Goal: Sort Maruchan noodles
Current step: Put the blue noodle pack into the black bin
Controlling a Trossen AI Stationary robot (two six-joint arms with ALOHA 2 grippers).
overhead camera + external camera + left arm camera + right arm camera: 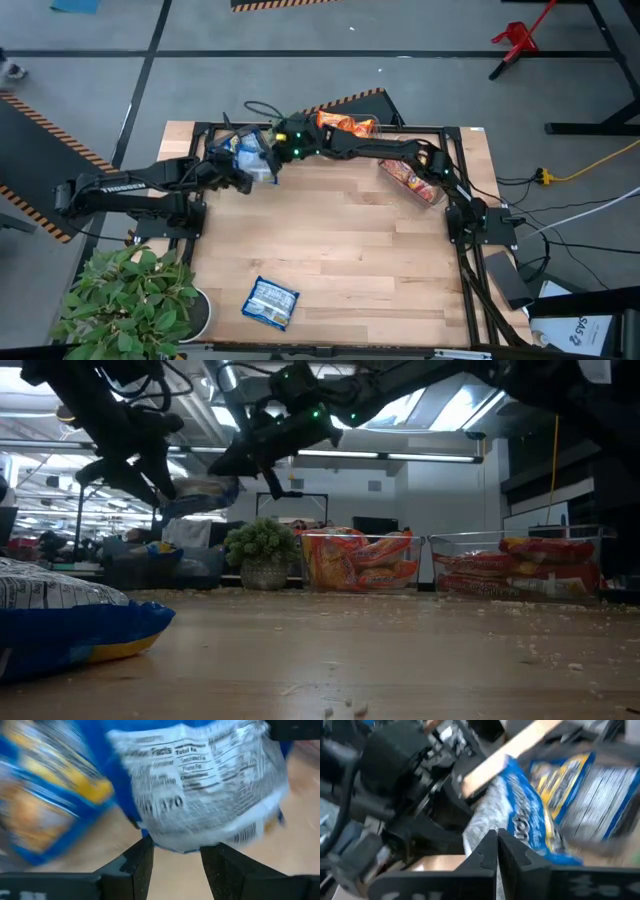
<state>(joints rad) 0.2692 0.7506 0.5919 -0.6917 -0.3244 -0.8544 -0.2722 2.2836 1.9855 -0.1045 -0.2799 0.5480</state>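
A blue-and-white Maruchan noodle packet [257,160] hangs in the air at the table's far left, over a bin of blue packets [150,560]. My left gripper [243,170] is closing on it. My right gripper [272,152] reaches across from the right and is shut on the packet's other end [232,488]. A second blue-and-white packet [270,302] lies flat on the table near the front edge. My left gripper has the packet's crumpled end edge [175,845] between its two fingers [137,865]. The packet sticks out beyond the fingers, printed back toward the camera, lifted clear of the table. My right gripper's shut fingers [490,847] hold the packet [487,817].
A clear bin of orange packets [345,125] stands at the far edge, and a clear bin of red packets [412,180] at the far right. A green plant [130,295] sits off the near left corner. The table's middle is bare wood [340,240].
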